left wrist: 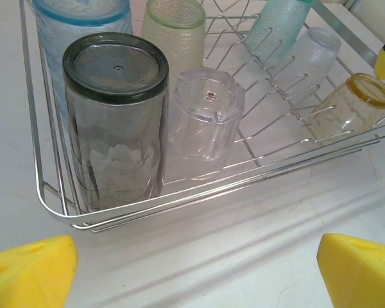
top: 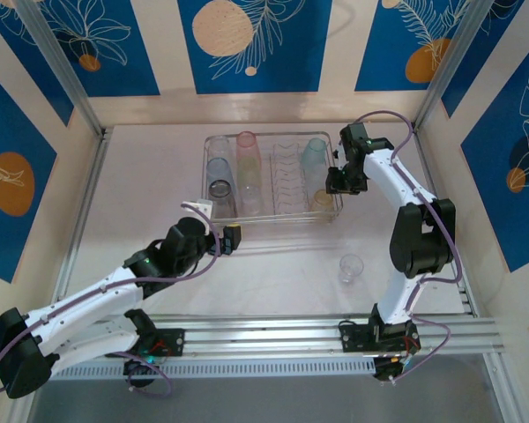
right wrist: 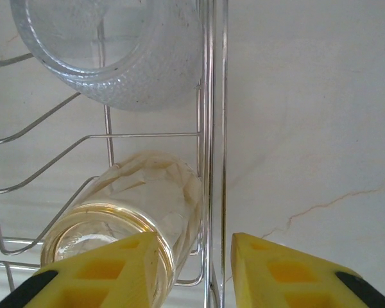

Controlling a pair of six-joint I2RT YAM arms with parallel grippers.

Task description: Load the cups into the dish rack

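— Top view first. Rack?
— Dish rack (top: 273,218) at the far middle of the table (top: 150,167), several cups inside. Grey cup (top: 220,188) at the near-left corner, pale blue cup (top: 248,145) behind it, teal cup (top: 314,157) toward the right, amber cup (top: 323,201) at the near-right corner. Loose clear cup (top: 350,267) standing on the table, well apart from the rack.
— Pincers there?
— Left gripper (top: 216,223) just off the rack's near-left corner, spread wide, empty. Right gripper (top: 344,181) over the rack's right edge, near the amber cup.
— Left wrist view?
— Yellow fingertips (left wrist: 29,273) far apart at the bottom corners, only bare table between. Ahead, grey cup upside down in the near corner, faceted cup (left wrist: 202,122) just beside it, also inverted. Amber cup tilted on the prongs at the right.
— Right wrist view?
— Fingers (right wrist: 96,276) narrowly parted, not meeting, with the rack's side wire seen through the gap. Amber cup on its side just inside that wire, by the rack-side finger; contact impossible to judge. Frosted cup (right wrist: 115,58) farther along.
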